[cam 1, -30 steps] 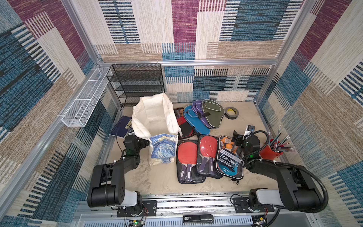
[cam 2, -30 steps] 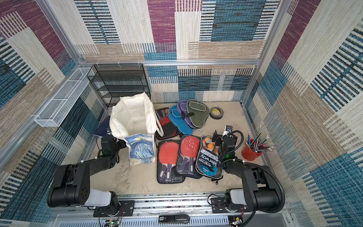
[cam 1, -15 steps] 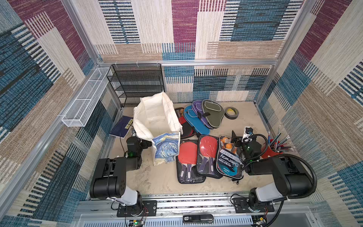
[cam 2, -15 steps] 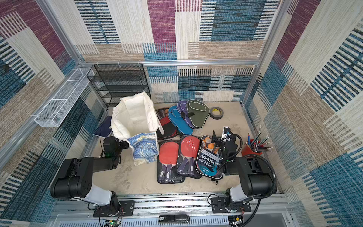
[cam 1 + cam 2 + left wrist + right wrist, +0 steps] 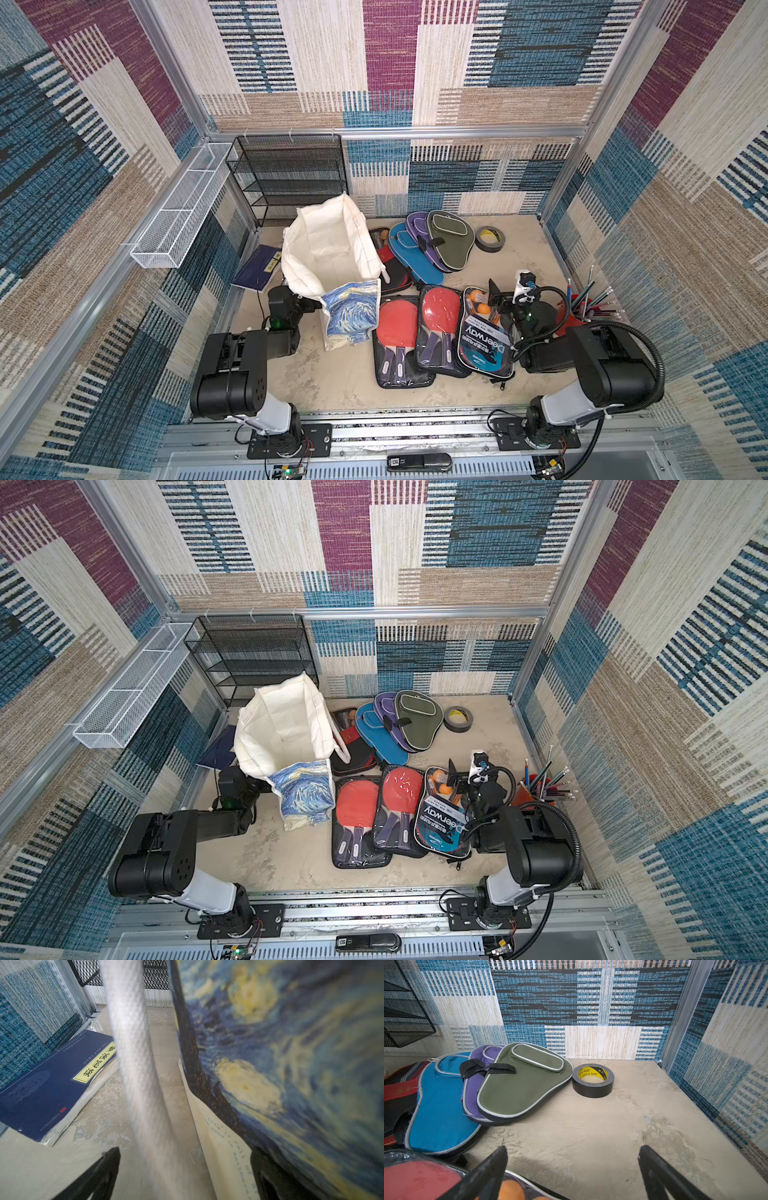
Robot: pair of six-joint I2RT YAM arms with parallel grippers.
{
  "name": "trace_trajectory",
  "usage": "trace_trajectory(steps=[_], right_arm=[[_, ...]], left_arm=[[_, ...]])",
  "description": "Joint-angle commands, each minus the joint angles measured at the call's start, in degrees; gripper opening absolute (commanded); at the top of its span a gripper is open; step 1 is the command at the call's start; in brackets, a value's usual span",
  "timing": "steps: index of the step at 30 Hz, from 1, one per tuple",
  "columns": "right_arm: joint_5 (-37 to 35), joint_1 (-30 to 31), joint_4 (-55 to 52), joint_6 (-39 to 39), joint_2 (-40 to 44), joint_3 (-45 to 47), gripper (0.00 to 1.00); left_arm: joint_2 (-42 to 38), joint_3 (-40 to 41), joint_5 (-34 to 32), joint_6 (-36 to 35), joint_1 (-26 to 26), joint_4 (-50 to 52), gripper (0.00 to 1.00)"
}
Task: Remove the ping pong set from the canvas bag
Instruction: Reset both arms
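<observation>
- The canvas bag (image 5: 330,249) is found upright at the table's left-middle, with its mouth open and its cream weave creased. A blue-and-yellow swirl print (image 5: 291,1064) is carried on its near side.
- Ping pong sets (image 5: 419,332) in glossy clear pouches are laid flat just right of the bag. Teardrop zip covers (image 5: 517,1084) in blue, purple and olive are overlapped behind them.
- The left gripper (image 5: 187,1176) is positioned low beside the bag with its jaws spread wide. A white woven handle (image 5: 133,1043) hangs between them and is not clamped.
- The right gripper (image 5: 573,1151) is positioned low over bare table, jaws fully spread, and nothing is gripped. A black tape roll (image 5: 592,1080) lies ahead.
- The tabletop (image 5: 332,374) is mottled beige, and the walls are clad in woven patchwork.
</observation>
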State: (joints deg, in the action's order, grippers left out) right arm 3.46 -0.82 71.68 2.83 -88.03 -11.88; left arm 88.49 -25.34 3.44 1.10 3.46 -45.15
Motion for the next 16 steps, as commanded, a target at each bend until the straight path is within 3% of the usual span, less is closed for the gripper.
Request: trace_trajectory(steps=[1,16], right_arm=[[0.88,0.00,1.74,-0.52,0.14,-0.49,0.99],[1.33,-0.23,1.26,-0.68,0.23,-0.69,0.99]], left_arm=[[-0.07,-0.21,1.14,-1.10,-0.03,-0.15,0.99],[0.19,-0.50,0.99,-1.10,-0.04,-0.08,0.99]])
